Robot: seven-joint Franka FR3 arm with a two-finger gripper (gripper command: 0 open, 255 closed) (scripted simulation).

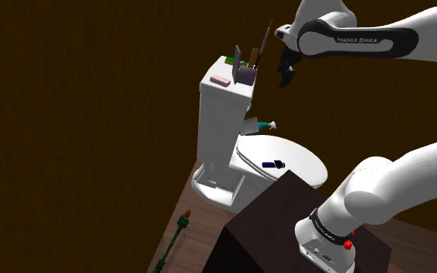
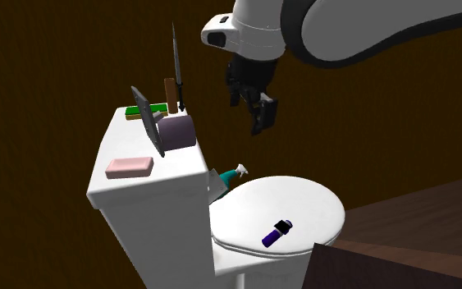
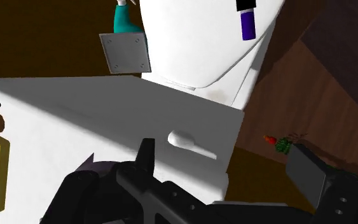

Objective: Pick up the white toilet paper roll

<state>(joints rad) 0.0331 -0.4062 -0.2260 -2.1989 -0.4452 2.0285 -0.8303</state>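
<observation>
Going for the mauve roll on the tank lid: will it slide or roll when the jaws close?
The mauve roll looks small beside the tank lid, so probably light and easily nudged along that smooth top. Its rounded sides suggest it could roll if tipped. The tilted dark panel right beside it may topple when it moves.

We see a toilet (image 2: 139,234) with pink soap (image 2: 130,167) on its tank (image 2: 124,141). A purple bottle (image 2: 276,234) lies on the lid (image 2: 299,201), and a teal bottle (image 2: 227,176) is by the tank.
</observation>
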